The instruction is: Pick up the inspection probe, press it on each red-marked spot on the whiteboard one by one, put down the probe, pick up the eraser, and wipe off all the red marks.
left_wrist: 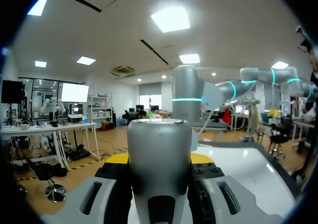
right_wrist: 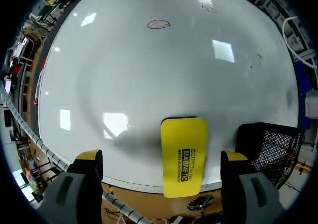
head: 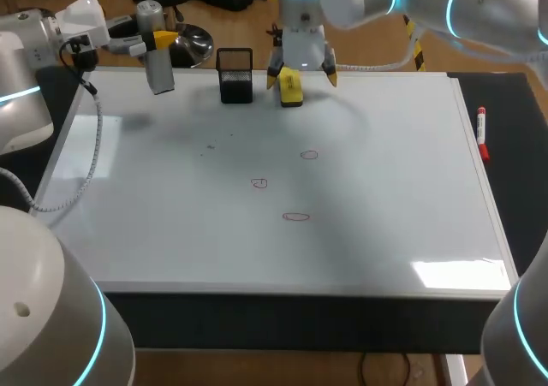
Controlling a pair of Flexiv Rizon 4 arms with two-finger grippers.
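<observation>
Grey cylindrical probe [left_wrist: 159, 154] gripped in left pincer [head: 161, 40], right pincer [head: 302, 75] spread above yellow eraser [right_wrist: 184, 154]

**Left wrist view.** The inspection probe [left_wrist: 159, 149], gripped between the left gripper [left_wrist: 159, 159] fingers, hides all but slivers of their yellow tips and part of the whiteboard [left_wrist: 248, 169]. Its lower end is cut off by the edge.

**Head view.** The red marks [head: 295, 216], at 6 o'clock from the eraser [head: 291, 87], are too small to tell their outlines exactly.

**Right wrist view.** One right gripper [right_wrist: 161, 157] finger covers part of the mesh holder [right_wrist: 271, 144].
</observation>
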